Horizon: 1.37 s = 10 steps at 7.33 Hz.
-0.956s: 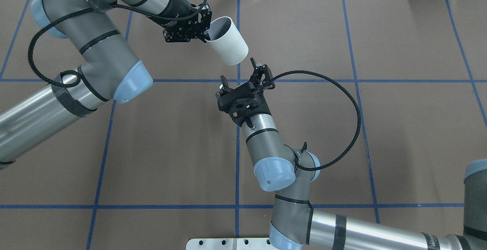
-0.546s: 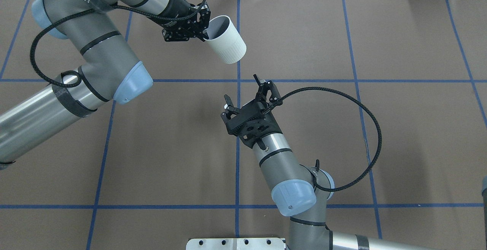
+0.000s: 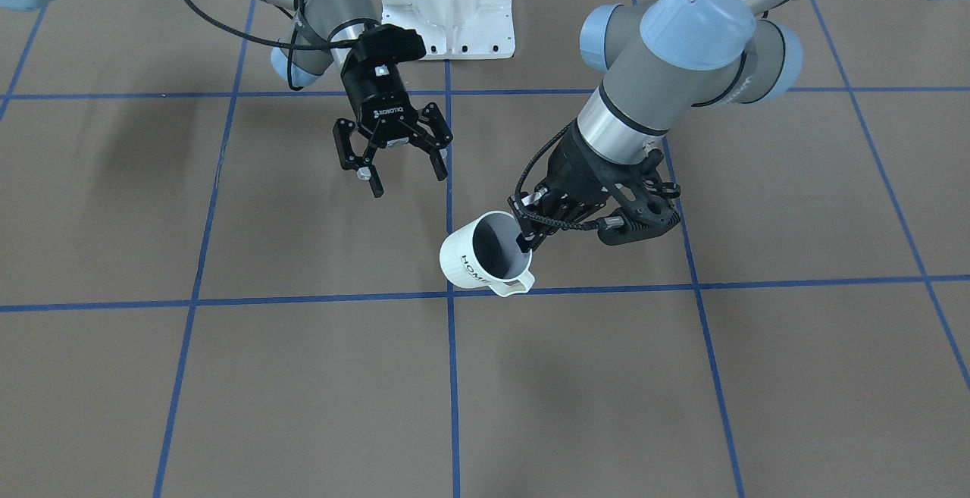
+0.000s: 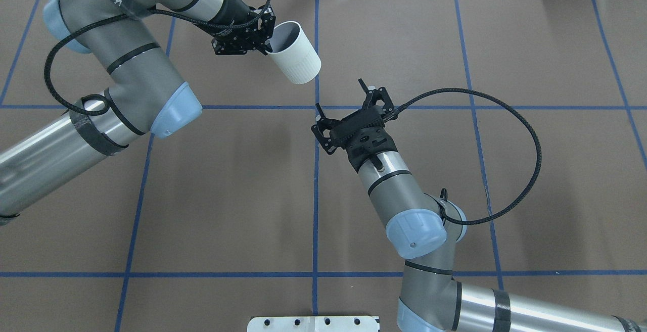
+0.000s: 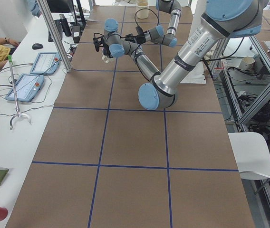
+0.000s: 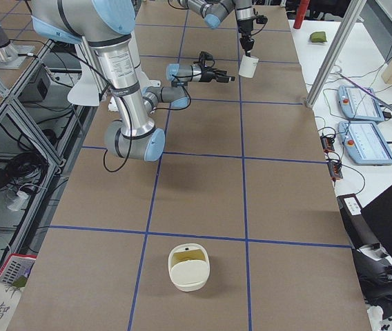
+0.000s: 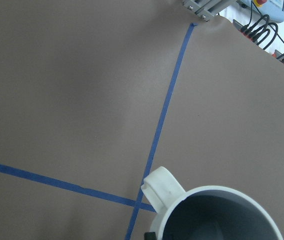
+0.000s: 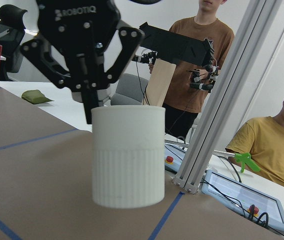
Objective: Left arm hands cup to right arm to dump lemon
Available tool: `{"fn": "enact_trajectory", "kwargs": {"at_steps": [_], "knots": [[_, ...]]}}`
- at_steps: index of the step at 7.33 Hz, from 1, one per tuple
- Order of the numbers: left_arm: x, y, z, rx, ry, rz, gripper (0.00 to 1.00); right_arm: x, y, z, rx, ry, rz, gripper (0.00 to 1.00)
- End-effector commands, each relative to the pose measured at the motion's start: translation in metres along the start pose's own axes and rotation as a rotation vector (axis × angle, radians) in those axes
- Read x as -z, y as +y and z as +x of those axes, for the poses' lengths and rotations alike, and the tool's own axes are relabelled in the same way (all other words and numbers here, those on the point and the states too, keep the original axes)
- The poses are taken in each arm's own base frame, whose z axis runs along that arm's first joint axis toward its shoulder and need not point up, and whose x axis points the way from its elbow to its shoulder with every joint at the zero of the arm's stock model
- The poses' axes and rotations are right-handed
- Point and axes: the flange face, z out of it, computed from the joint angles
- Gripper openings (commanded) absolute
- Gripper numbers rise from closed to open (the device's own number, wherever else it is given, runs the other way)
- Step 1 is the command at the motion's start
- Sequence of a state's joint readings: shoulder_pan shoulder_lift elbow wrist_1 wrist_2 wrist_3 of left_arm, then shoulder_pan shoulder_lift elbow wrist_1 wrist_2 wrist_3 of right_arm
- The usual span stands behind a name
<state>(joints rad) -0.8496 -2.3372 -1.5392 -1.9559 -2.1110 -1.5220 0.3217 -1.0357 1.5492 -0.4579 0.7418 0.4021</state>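
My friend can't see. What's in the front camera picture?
The left gripper holds a white cup by its rim over a brown table. The right gripper hangs open nearby, not touching the cup.

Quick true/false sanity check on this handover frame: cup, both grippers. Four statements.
1. The left gripper grips the cup at its rim. True.
2. The right gripper is shut on the cup. False: it is open and apart from the cup.
3. The cup has a handle. True.
4. The cup is held mouth-down. False: its mouth faces up.
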Motion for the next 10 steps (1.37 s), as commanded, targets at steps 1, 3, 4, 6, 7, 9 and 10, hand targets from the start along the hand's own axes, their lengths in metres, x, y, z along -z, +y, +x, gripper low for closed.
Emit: {"fn": "enact_trajectory", "kwargs": {"at_steps": [1,3,4,6,7,9,10], "knots": [[-0.002,-0.005,-0.008,-0.029,-0.011,0.019,0.00,-0.045,-0.016,0.053,-0.072,0.033,-0.072,0.98],[-0.001,-0.013,-0.022,-0.070,-0.029,0.029,0.00,-0.084,-0.023,0.112,-0.079,0.029,-0.229,0.99],[-0.001,-0.022,-0.032,-0.077,-0.046,0.037,0.00,-0.099,-0.028,0.141,-0.104,0.040,-0.310,0.99],[0.002,-0.043,-0.069,-0.139,-0.089,0.052,0.00,-0.112,-0.040,0.197,-0.213,-0.062,-0.466,1.00],[0.006,-0.055,-0.091,-0.165,-0.111,0.060,0.00,-0.116,-0.049,0.235,-0.255,-0.112,-0.625,1.00],[0.016,-0.070,-0.138,-0.219,-0.153,0.073,0.00,-0.098,-0.057,0.285,-0.307,-0.087,-0.777,0.99],[0.023,-0.075,-0.166,-0.264,-0.177,0.075,0.00,-0.090,-0.058,0.314,-0.340,-0.076,-0.841,0.99]]}}
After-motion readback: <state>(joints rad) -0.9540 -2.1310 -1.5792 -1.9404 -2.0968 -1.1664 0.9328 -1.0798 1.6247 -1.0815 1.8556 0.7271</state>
